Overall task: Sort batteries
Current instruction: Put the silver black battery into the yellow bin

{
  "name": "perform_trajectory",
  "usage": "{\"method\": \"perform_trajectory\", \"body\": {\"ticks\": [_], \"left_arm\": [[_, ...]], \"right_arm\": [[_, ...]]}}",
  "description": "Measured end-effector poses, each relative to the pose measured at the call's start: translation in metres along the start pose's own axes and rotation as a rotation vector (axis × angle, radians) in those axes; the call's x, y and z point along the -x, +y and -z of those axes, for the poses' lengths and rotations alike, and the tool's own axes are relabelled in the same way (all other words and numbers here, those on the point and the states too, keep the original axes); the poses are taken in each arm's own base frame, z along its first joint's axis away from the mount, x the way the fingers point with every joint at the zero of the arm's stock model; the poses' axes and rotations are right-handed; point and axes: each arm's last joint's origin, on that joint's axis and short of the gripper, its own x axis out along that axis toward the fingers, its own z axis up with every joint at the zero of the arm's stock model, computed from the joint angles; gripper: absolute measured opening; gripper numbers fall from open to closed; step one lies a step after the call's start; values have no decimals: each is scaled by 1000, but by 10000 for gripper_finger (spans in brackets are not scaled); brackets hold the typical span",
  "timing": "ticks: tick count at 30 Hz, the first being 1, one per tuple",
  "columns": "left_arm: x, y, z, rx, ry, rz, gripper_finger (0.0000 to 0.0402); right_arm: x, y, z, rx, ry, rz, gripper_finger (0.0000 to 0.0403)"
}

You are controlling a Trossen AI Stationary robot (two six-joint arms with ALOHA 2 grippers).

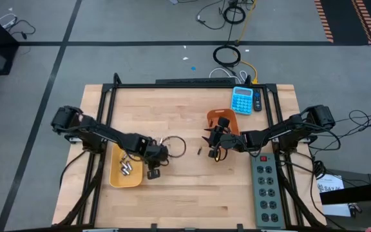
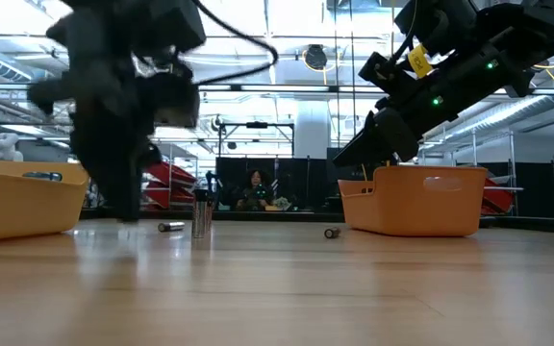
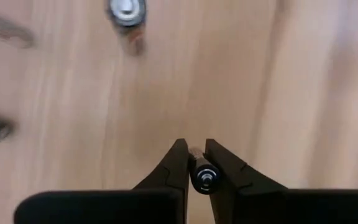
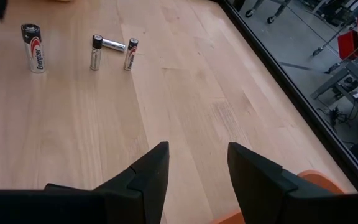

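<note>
Fingers (image 3: 180,163) of left gripper (image 3: 196,163) clamped together on one small silvery battery (image 3: 202,174), seen end-on between the tips just above the wooden table (image 1: 192,193); gripper placed left of table centre, just beside the yellow bin (image 1: 116,179) near the left edge. Several silvery batteries (image 1: 127,167) lying inside that yellow bin. Fingers (image 4: 155,163) of right gripper (image 4: 197,163) standing apart with nothing between them, poised over bare wood right of table centre, next to the orange bin (image 1: 219,116) toward the far edge. Loose batteries on the tabletop between the two grippers: three upright cells (image 4: 96,51) and one lying flat (image 4: 113,44) in the right wrist view; one dark cell (image 1: 198,152) lying just left of the right gripper in the high view. Blue calculator (image 1: 241,100) at the far edge, touching the orange bin's right side. Grey power strip (image 1: 265,190) along the right edge, toward the near right corner.
</note>
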Motion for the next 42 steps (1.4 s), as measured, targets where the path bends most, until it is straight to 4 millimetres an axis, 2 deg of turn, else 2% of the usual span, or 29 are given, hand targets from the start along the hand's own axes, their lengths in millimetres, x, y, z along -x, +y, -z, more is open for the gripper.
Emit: {"method": "perform_trajectory", "body": {"ticks": [9,13,17,22,26,31,35,42], "left_arm": [[63,1,23,214,108,192,35],[83,3,40,281,160,156,35],[92,7,51,317,178,65,35],[82,15,65,331,186,38,35],[60,24,81,346,198,19,46],[30,36,95,371,109,29,50],[30,38,94,439,93,9,64],[35,35,89,407,95,33,120]], "right_arm": [[0,0,-1,-6,-7,0,155],[0,0,-1,-5,-7,0,155],[0,0,-1,-5,-6,0,155],[0,1,-1,-5,-8,-22,155],[0,1,-1,-5,-8,-28,155],[0,1,-1,-5,-8,-27,155],[0,1,-2,-10,-17,-26,155],[0,1,-2,-19,-22,-26,155]]}}
